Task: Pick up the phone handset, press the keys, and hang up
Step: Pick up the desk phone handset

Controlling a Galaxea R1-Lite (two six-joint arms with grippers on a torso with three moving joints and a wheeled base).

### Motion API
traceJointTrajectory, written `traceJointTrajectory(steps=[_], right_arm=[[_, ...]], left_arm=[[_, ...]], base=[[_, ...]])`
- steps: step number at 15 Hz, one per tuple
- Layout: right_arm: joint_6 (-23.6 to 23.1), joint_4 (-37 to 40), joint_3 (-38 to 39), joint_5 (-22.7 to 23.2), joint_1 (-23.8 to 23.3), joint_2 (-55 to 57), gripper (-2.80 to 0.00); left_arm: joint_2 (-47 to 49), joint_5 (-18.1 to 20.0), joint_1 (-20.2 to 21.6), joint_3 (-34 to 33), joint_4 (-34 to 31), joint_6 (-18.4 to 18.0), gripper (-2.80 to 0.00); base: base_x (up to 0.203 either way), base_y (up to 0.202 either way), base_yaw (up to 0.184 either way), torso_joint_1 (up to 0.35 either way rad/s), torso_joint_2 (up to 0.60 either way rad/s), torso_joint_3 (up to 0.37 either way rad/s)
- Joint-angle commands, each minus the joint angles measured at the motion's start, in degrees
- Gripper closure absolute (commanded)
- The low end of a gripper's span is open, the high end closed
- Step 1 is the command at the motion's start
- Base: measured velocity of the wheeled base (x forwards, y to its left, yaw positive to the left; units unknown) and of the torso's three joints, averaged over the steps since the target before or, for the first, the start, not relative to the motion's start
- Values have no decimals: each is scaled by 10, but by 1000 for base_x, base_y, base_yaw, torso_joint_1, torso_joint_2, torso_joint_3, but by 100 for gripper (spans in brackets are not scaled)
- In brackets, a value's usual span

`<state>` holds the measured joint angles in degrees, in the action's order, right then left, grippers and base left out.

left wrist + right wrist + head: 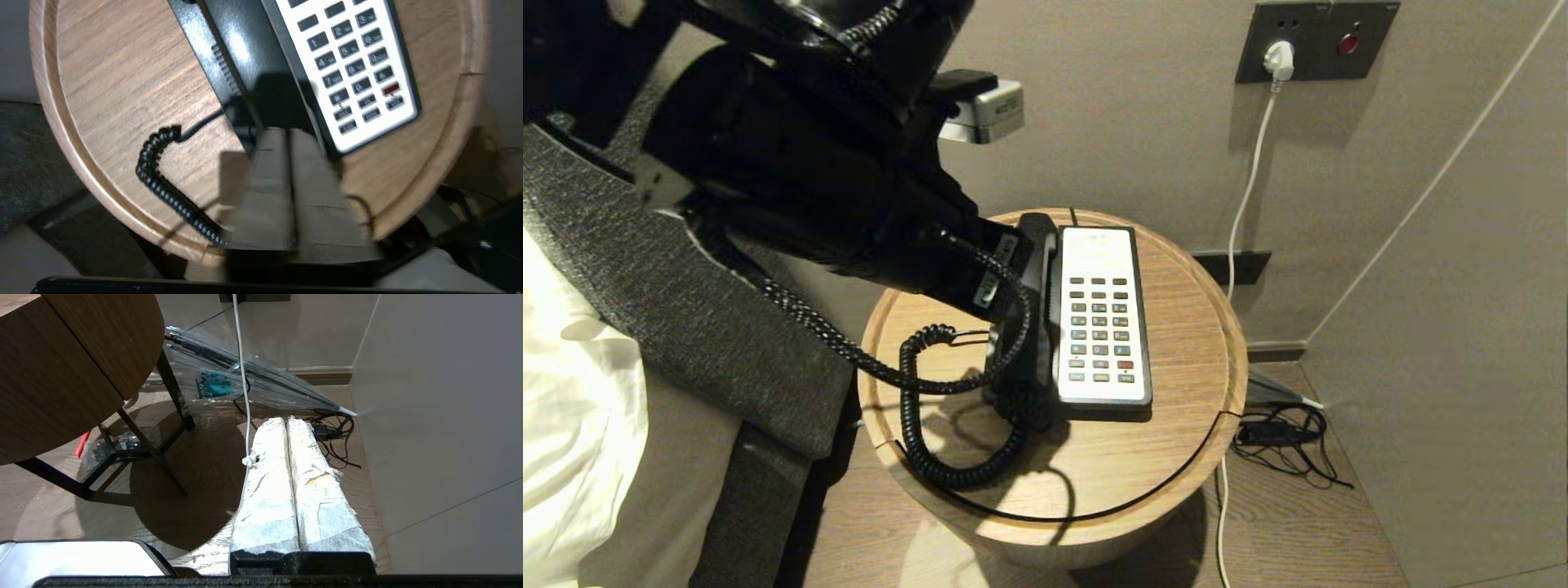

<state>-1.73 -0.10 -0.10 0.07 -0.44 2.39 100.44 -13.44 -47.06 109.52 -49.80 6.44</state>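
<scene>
Left gripper point(291, 134) hangs low over the round wooden table point(1176, 425), fingers pressed nearly together and grasping nothing, its tips just at the near end of the phone handset point(245, 61), which lies in its cradle on the phone base point(1098, 327), left of the keypad. The head and left wrist views show the coiled cord point(931, 425) looping to the table's near rim. Right gripper point(291, 420) (clenched, parked) hangs above the floor point(196, 465), right of the table.

Bulky black left arm point(792, 163) — 2 white-wrapped fingers point(265, 490) on the right gripper point(288, 420).
</scene>
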Motion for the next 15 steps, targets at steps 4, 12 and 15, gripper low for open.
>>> traceJointTrajectory(steps=[4, 12, 15], right_arm=[[0, 0, 0, 0, 0, 0, 0], [0, 0, 0, 0, 0, 0, 0], [0, 0, 0, 0, 0, 0, 0]], left_arm=[[30, -53, -8, 8, 12, 25, -280], [67, -143, -23, 10, 38, 105, -280], [75, -147, -25, 9, 44, 150, -280]], base=[[0, 0, 0, 0, 0, 0], [0, 0, 0, 0, 0, 0], [0, 0, 0, 0, 0, 0]])
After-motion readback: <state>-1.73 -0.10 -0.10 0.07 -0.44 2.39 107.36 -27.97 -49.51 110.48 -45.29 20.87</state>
